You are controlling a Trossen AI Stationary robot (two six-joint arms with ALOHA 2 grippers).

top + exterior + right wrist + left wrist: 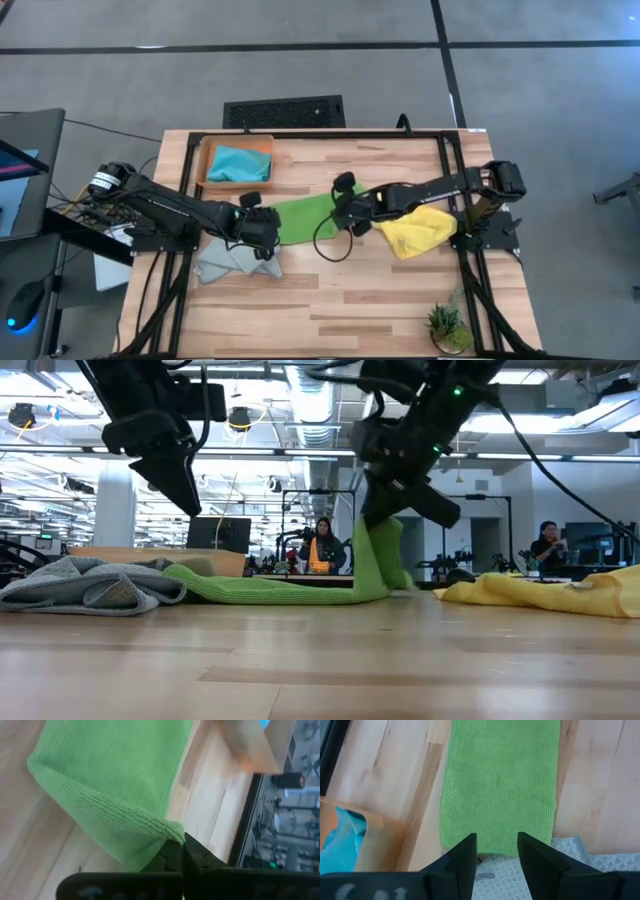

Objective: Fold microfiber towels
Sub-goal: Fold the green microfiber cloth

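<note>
The lime green towel (305, 215) lies as a long strip across the table's middle; it also shows in the low view (270, 590). My right gripper (346, 212) is shut on its right end. My left gripper (497, 851) is open and hovers above the strip's left end (495, 845), touching nothing. The grey towel (228, 260) lies crumpled under and beside my left gripper. The yellow towel (420, 232) lies bunched under my right arm. The turquoise towel (238, 163) lies in an orange tray (206, 165). No orange towel shows. My right gripper pinches the green towel's right end at its hemmed edge (170, 829) between its two shut fingers; one layer or several, I cannot tell. That end is lifted off the table (380, 550). The rest slopes down and lies flat toward my left gripper.
A small potted plant (447, 325) stands at the near right corner. A black frame (320, 133) runs along the table's far edge and sides. Bare wood (330, 300) lies near the front. People show in the room beyond (322, 545).
</note>
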